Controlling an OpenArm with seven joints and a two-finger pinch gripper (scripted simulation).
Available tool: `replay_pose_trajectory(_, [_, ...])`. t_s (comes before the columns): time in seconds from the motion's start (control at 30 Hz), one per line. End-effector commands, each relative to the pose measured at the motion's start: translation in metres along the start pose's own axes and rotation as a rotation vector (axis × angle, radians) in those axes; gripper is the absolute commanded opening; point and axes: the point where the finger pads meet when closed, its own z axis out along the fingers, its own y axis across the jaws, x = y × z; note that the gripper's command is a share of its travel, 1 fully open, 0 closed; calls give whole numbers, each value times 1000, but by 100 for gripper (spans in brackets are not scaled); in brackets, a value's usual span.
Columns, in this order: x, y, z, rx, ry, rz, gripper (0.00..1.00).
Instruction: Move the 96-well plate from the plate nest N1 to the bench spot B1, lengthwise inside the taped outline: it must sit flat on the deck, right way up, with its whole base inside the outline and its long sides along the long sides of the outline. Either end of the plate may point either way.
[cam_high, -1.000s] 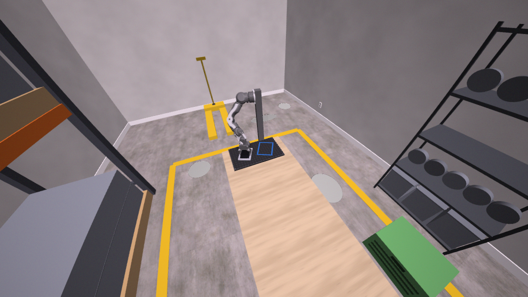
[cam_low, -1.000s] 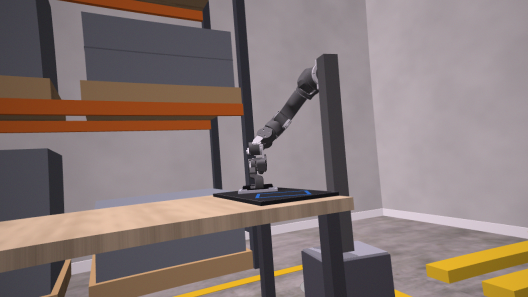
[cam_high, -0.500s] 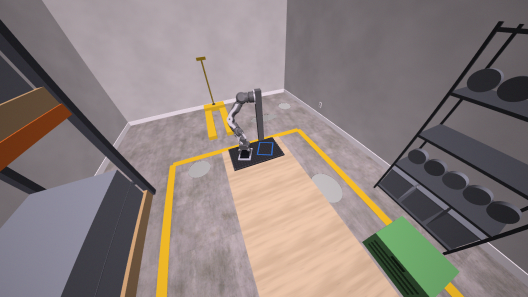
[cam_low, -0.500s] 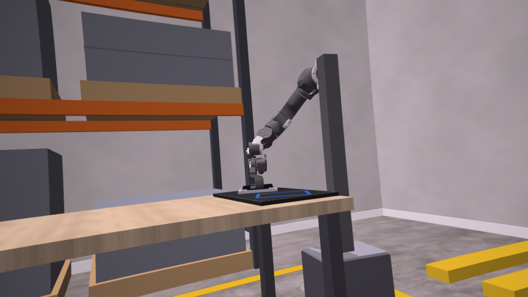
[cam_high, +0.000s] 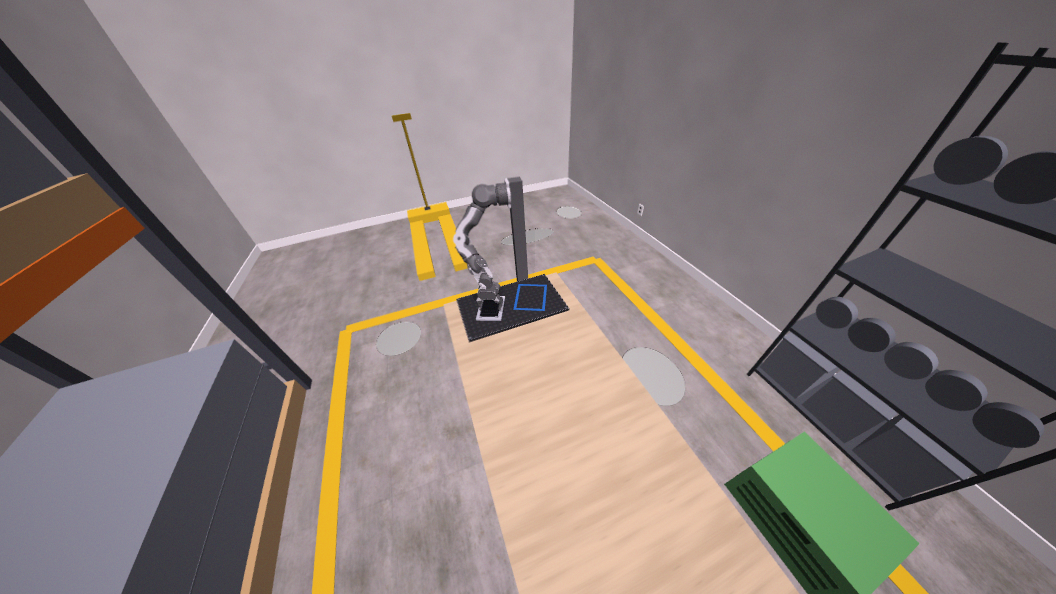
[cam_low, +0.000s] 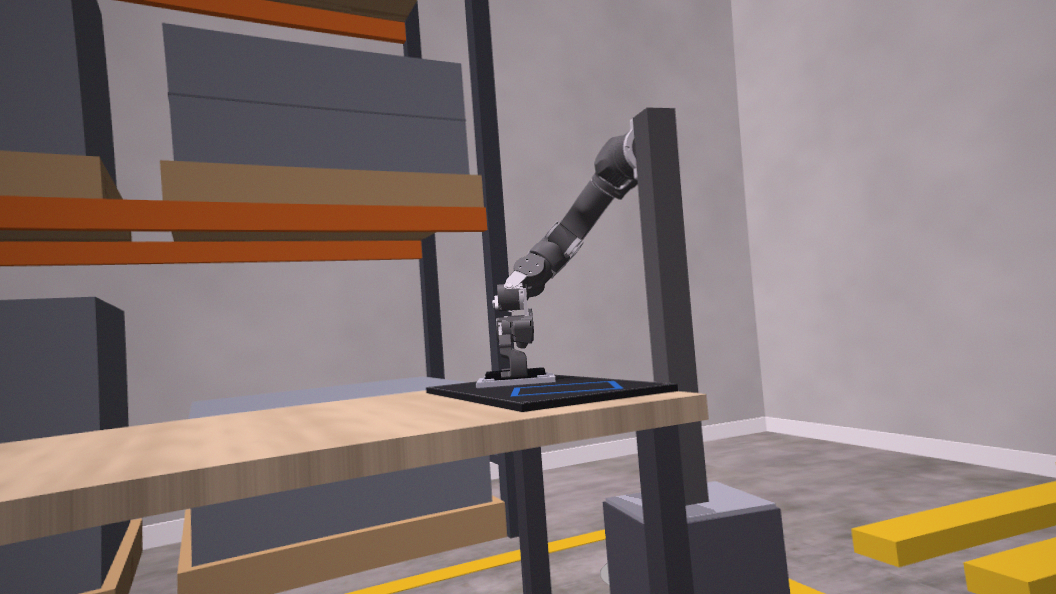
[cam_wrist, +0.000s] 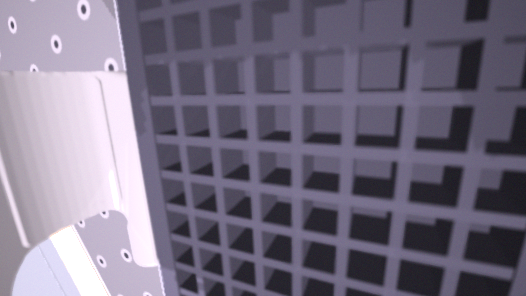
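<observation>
Over the nest, pincer (cam_low: 514, 367) grips plate (cam_wrist: 325, 165).

Grey walls (cam_high: 369, 88) meet a mottled grey floor (cam_high: 398, 443) marked with yellow tape (cam_high: 328, 443). A long wooden bench (cam_high: 576, 443) runs down the middle. Dark shelving (cam_high: 952, 295) stands to one side.

Grey plate (cam_wrist: 320, 150), gridded with square wells shadowed dark. Pale white finger (cam_wrist: 55, 150) beside it, over a grey deck (cam_wrist: 55, 30) dotted with dark, white-ringed holes. Black mat (cam_high: 550, 310) bearing a blue outline (cam_high: 530, 297). Pale nest (cam_low: 516, 381) on that mat. Light wood-grain bench (cam_high: 576, 443). Grey arm (cam_low: 568, 229), dark grey post (cam_low: 660, 243). Mottled grey floor (cam_high: 398, 458) crossed by yellow tape (cam_high: 332, 443). Green box (cam_high: 827, 517) with dark slats. Orange beams (cam_low: 243, 214). Black rack (cam_high: 952, 118) carrying dark grey discs.
</observation>
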Motion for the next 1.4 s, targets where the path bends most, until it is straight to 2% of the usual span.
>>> replay_pose_trajectory(0.0, [-1,0,-7,-1,-1,0,0])
replay_pose_trajectory(0.13, [-3,0,-32,2,1,0,0])
replay_pose_trajectory(0.53, [-3,0,-32,2,1,0,0])
replay_pose_trajectory(0.7, [-4,0,-65,2,0,-1,0])
replay_pose_trajectory(1.1, [-4,0,-65,2,0,-1,0])
replay_pose_trajectory(1.27, [-2,0,-93,2,-3,4,0])
replay_pose_trajectory(1.37, [-2,0,-93,2,-3,4,0])
